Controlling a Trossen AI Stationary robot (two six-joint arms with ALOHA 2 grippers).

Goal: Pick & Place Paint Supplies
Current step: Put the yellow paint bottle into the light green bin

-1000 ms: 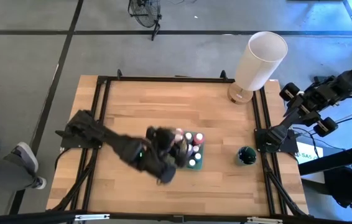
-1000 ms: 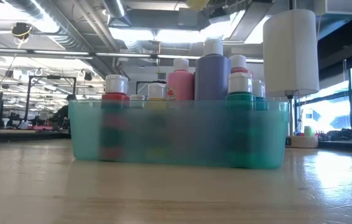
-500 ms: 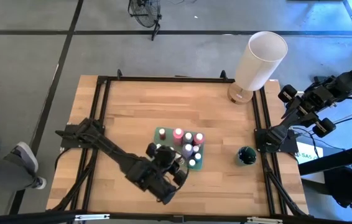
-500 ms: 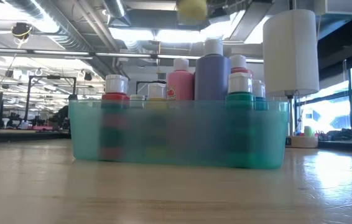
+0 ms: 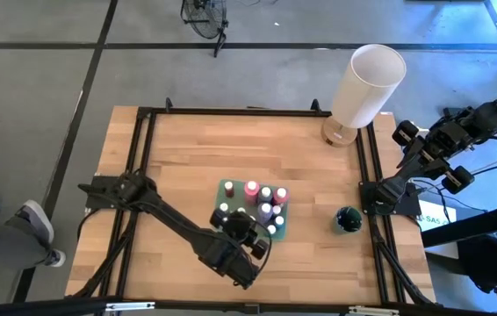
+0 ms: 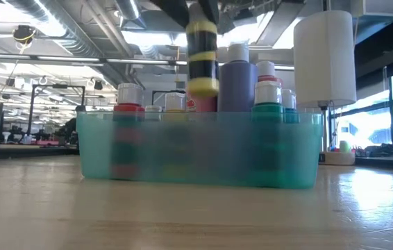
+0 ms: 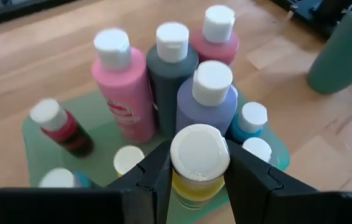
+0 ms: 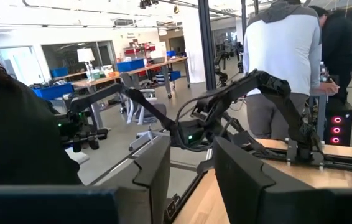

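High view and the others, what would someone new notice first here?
Probably the left gripper, shut on a yellow paint bottle and holding it above the teal bin packed with white-capped bottles near the table's middle. Next, the tall white cylinder at the table's far right corner, and the right gripper raised off the table's right side with its fingers apart and nothing between them.

The counter (image 5: 187, 149) was a pale wooden top with a black frame running round its edges. A shallow teal tray (image 6: 200, 148) sat on it, a little toward the near edge, with small capped paint bottles (image 7: 130, 81) standing upright inside. Well to the right of the tray stood a dark green cup (image 5: 347, 219). At the far right corner a large white cylinder (image 5: 367, 85) stood on a round base.
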